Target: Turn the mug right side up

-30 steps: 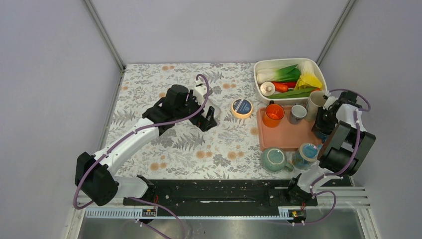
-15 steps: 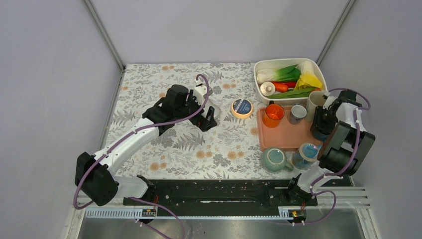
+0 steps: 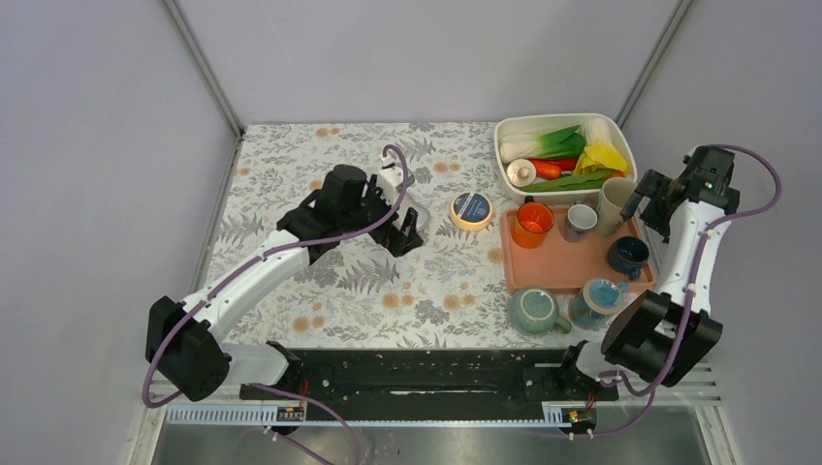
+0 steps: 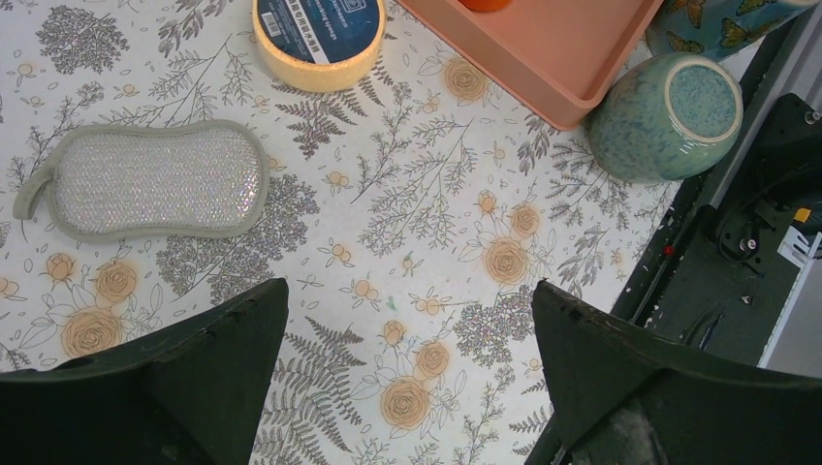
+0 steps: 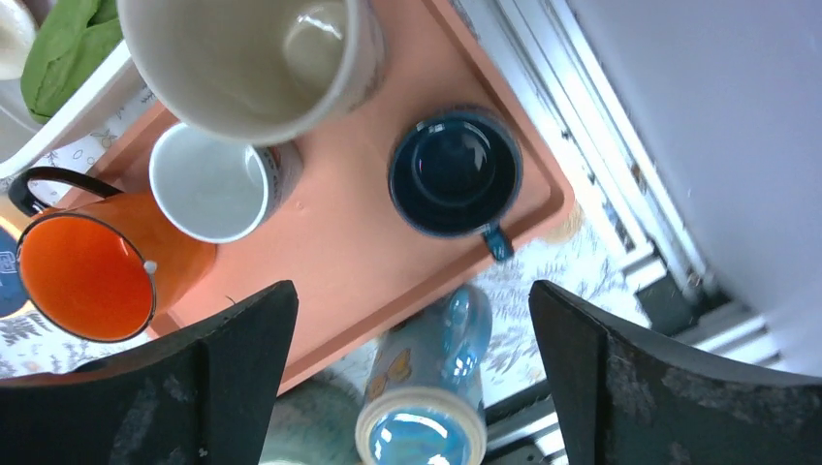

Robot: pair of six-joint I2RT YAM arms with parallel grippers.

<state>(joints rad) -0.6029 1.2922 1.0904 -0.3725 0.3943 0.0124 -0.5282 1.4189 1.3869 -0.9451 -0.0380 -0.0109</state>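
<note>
The dark blue mug [image 3: 628,255] [image 5: 454,172] stands right side up at the right end of the salmon tray [image 3: 557,266] [image 5: 339,242], mouth up, with its handle pointing to the near edge. My right gripper [image 3: 657,205] [image 5: 412,310] hangs open high above the tray's right side, apart from the mug and with nothing between its fingers. Over the flowered cloth at the table's middle, my left gripper [image 3: 407,232] [image 4: 407,310] is open and empty.
An orange mug [image 3: 533,223], a small white cup [image 3: 581,220] and a tall cream cup [image 3: 615,201] also stand on the tray. A teal mug [image 3: 533,310] and a blue butterfly mug [image 3: 596,300] sit bottom up beside its near edge. A vegetable tub [image 3: 562,155], tape roll [image 3: 471,209] and sponge [image 4: 155,179] lie nearby.
My right gripper opened, let go of the dark blue mug on the tray, and rose up and away to the back right. The left arm has not moved.
</note>
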